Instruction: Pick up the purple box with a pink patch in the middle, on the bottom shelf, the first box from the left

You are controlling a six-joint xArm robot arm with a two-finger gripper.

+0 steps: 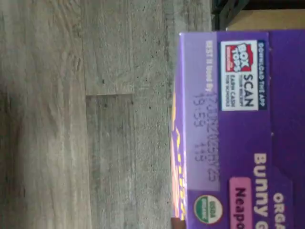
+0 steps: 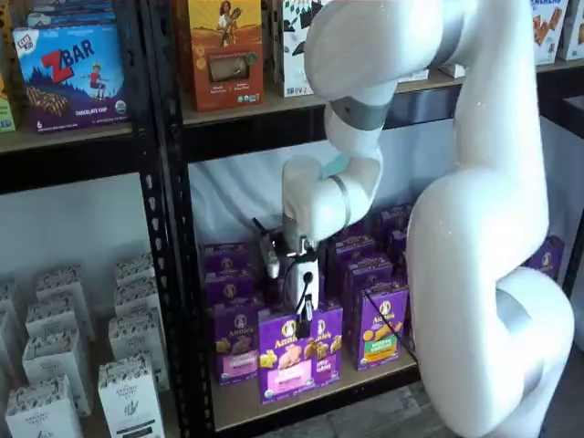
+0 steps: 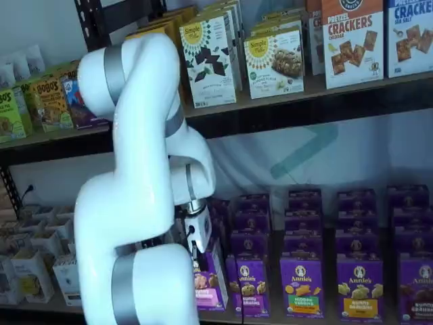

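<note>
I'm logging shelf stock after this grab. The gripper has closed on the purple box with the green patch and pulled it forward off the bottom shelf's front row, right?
Not quite: the patch is pink, not green. A shelf view shows the gripper shut on the purple box, which has a pink patch across its lower middle and sits forward of the bottom shelf row. The rest stands.

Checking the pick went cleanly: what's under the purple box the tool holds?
In the wrist view, grey plank floor lies beneath the purple box. Its underside is hidden.
</note>
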